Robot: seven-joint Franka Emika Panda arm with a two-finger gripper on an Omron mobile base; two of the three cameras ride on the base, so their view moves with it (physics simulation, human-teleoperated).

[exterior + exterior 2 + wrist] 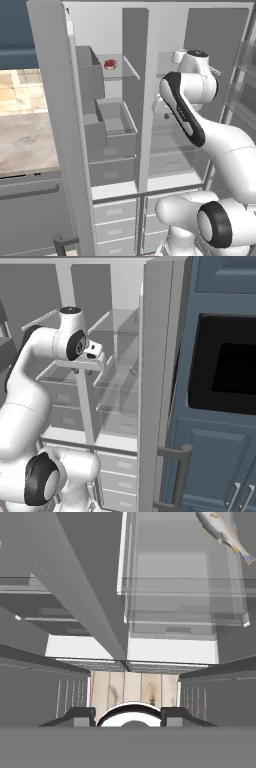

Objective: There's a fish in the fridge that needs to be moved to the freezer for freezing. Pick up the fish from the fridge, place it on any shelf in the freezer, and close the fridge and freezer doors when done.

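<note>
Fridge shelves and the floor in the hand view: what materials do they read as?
The fridge shelves look like clear glass: see-through and faintly glossy, with pale edge lines, and the layers behind show through them. They might equally be clear plastic. The floor looks like light wood planks, matte, with tan grain and seams between the boards.

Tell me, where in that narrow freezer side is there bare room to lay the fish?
The freezer's glass shelf is mostly bare: only a small red item sits near its back left, so the front and right stay free. The open grey bin below looks empty too. Lower down is crowded with closed drawers. The fish lies on a fridge shelf.
</note>
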